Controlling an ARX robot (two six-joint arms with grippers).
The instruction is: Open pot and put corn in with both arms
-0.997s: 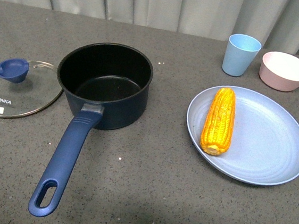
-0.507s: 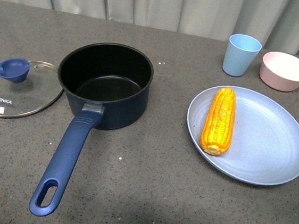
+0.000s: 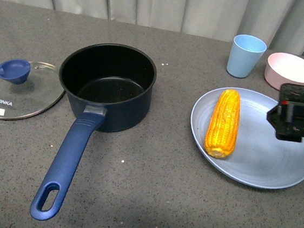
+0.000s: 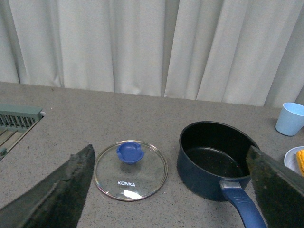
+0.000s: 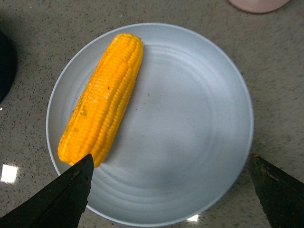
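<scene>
Since the glass lid (image 3: 17,90) already lies on the bench (image 3: 149,190) beside the open saucepan (image 3: 109,85), the corn step is in hand: the right claw (image 3: 290,119) hovers spread and empty over the pale blue plate (image 3: 267,159), and should next straddle the corn cob (image 3: 223,121) lying there and close, while the left claw (image 4: 171,190) is spread too.

**Clearances and Obstructions**

The pot (image 3: 114,115) mouth is uncovered. The lid (image 3: 18,92) lies flat on the table just left of it. Bare table separates the pot and the plate (image 3: 267,159). Nothing covers the corn (image 3: 223,122), and bare plate lies to its right. A cup (image 3: 246,56) and a bowl (image 3: 290,71) stand behind the plate.
</scene>
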